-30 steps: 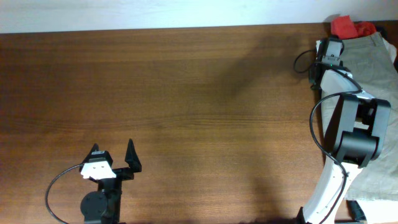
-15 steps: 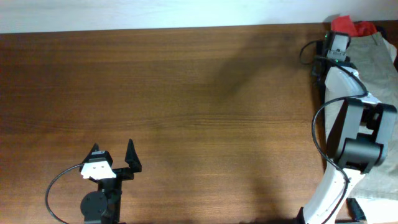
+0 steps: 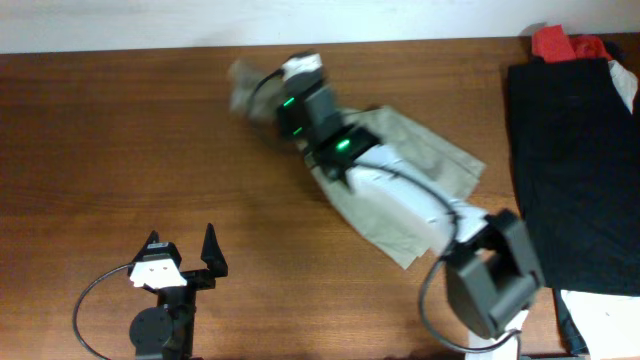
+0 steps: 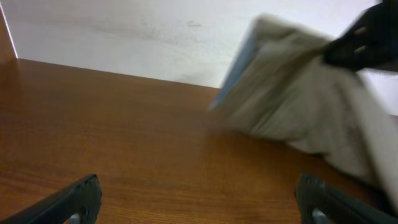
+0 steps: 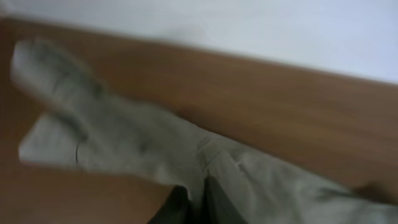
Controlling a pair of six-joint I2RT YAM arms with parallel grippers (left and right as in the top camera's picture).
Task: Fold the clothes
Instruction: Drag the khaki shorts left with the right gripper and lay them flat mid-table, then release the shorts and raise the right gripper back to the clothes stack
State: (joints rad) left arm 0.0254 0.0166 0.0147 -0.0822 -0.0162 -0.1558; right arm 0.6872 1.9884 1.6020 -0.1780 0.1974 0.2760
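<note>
Right arm [image 3: 400,195] stretched far left, right gripper [image 5: 191,200] pinching shorts [image 3: 425,150]; left gripper [image 3: 181,238] well above the table, fingers apart.

In the overhead view my right arm [image 3: 392,186] lies across the khaki shorts [image 3: 435,150] and hides a strip through their middle. Their corner at 11 o'clock is only a pale smear. The right gripper [image 5: 189,208] is cut off at 6 o'clock of its own wrist view. I see just dark stubs pinching cloth, and the picture is too soft for me to read any seams. From the left wrist the shorts are blurred at 2 o'clock and run off the right edge. The left gripper [image 4: 199,202] shows two spread finger ends, clipped at 6 o'clock. Overhead, the black garment [image 3: 570,170] runs off at 3 o'clock and covers part of the red cloth [image 3: 560,42].
</note>
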